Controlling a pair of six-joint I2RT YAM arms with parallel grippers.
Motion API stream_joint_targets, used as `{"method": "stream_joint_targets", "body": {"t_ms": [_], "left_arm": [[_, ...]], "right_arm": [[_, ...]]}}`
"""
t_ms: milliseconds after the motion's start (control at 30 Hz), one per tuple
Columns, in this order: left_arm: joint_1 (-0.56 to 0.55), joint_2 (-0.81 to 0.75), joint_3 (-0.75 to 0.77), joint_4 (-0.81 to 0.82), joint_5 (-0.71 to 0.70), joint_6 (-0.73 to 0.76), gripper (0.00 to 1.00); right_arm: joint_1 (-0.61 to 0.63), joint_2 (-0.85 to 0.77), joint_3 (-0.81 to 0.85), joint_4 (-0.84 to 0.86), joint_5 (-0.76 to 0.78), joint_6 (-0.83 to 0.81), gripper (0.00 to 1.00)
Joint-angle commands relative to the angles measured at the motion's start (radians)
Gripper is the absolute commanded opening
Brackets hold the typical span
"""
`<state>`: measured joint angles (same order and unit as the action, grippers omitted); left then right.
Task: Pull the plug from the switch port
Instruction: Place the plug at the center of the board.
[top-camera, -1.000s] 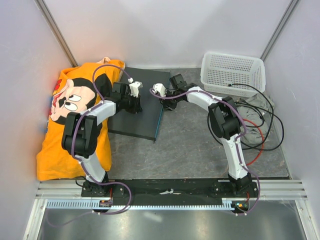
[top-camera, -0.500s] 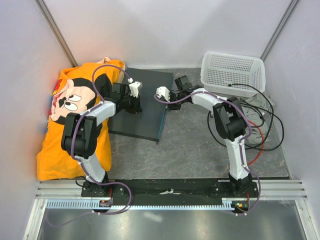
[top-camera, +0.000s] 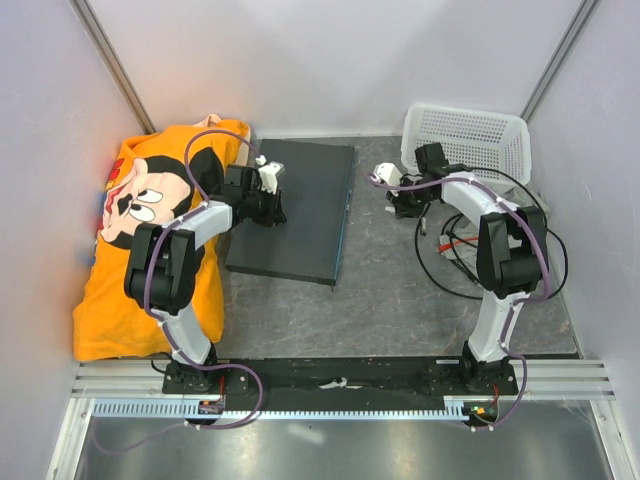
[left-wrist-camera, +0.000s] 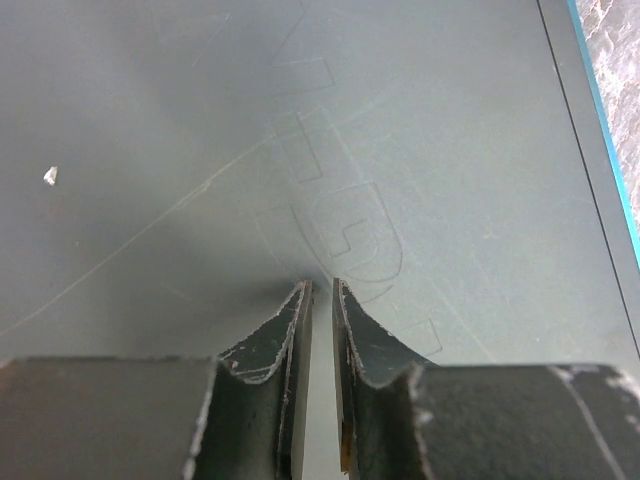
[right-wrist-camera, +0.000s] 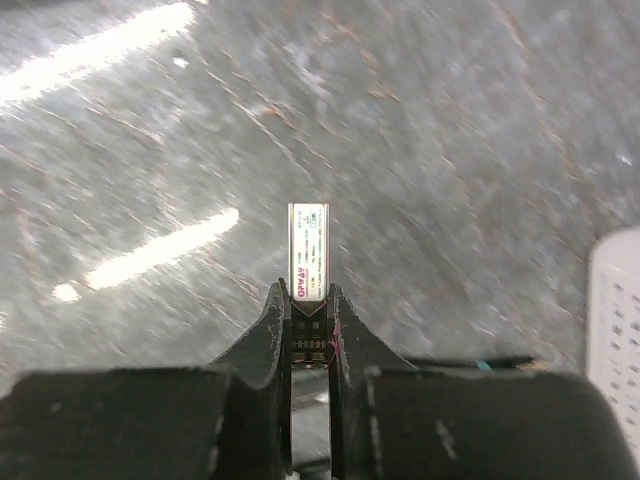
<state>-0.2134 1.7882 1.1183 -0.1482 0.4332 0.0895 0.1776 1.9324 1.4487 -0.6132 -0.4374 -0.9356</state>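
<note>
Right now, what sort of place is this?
Probably a robot test booth: plain white panels around the table, left arm and right arm bolted to a rail, a network switch laid out.

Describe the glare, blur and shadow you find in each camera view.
Right wrist: the table is streaked with motion blur and bright glare bands, while the plug is sharp. Left wrist: crisp, with a soft shadow on the switch by the left pincer. Top external: even light, sharp throughout.
</note>
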Motion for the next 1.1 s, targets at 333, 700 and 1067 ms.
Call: {"method": "stream_joint_targets", "body": {"t_ms": [333,700,1067], "left_arm": [[0.002,0.040,0.063,0.039,0.035,-0.065,0.21],[-0.007,0.020,0.064,0.027,0.021,-0.063,0.22],[-0.009,-0.009,0.046,-0.004,0.013,-0.042,0.22]], "right_arm": [[0.016,-0.285,-0.247,0.118,0.419,0.782,0.01],[-0.052,-0.148,-0.232,0.173,0.459,0.916,0.02],[-0.052,-0.185,-0.165,0.168,0.251,0.905,0.81]]}}
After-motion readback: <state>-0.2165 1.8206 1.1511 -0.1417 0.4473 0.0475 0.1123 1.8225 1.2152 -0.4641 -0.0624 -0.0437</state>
